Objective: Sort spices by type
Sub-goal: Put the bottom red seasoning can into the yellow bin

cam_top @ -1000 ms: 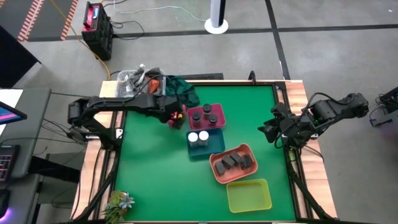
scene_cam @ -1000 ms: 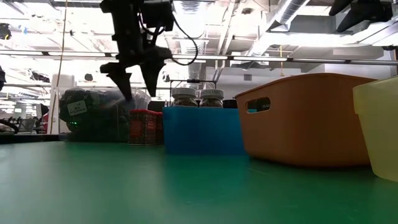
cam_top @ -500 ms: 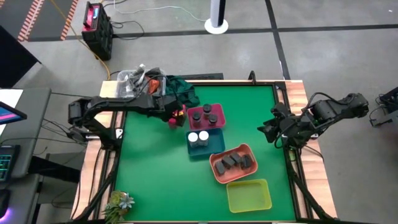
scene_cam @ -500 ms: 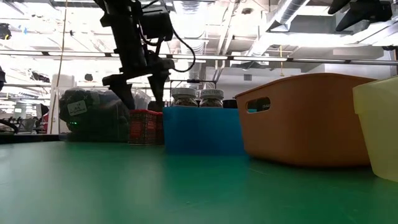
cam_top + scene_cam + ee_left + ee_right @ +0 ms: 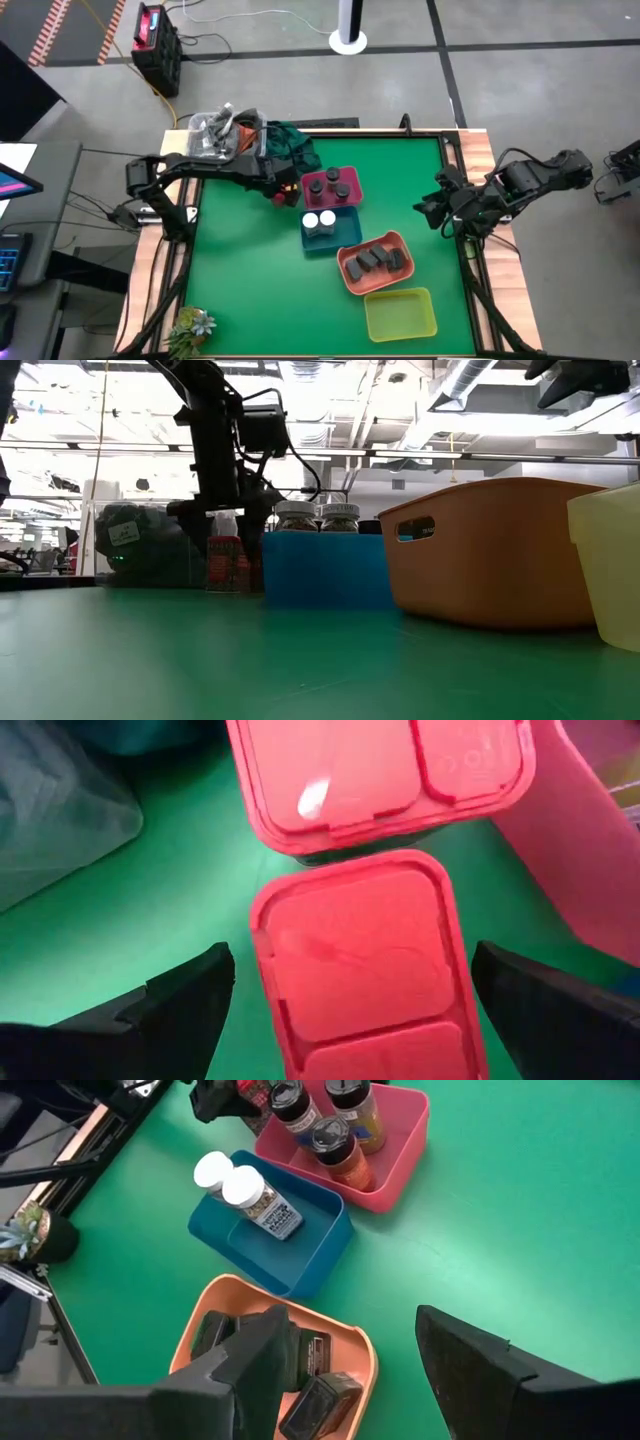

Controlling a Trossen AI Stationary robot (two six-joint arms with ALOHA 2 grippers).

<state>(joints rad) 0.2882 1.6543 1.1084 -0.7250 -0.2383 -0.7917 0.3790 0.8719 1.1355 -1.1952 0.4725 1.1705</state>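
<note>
Left gripper (image 5: 345, 990) positioned over a bright pink block (image 5: 360, 960), fingers apart.
The block is seen left of the pink tray (image 5: 345, 198), upper-centre of the high view; closing is judged next. The right gripper (image 5: 345, 1370) is held open, idle, at right.

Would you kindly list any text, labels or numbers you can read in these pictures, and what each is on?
No text is readable.
White-capped jars: a printed label, too small to read.
Dark bundle: a white tag, too blurred to read.
Pink blocks: embossed marks on one lid, illegible.
</note>
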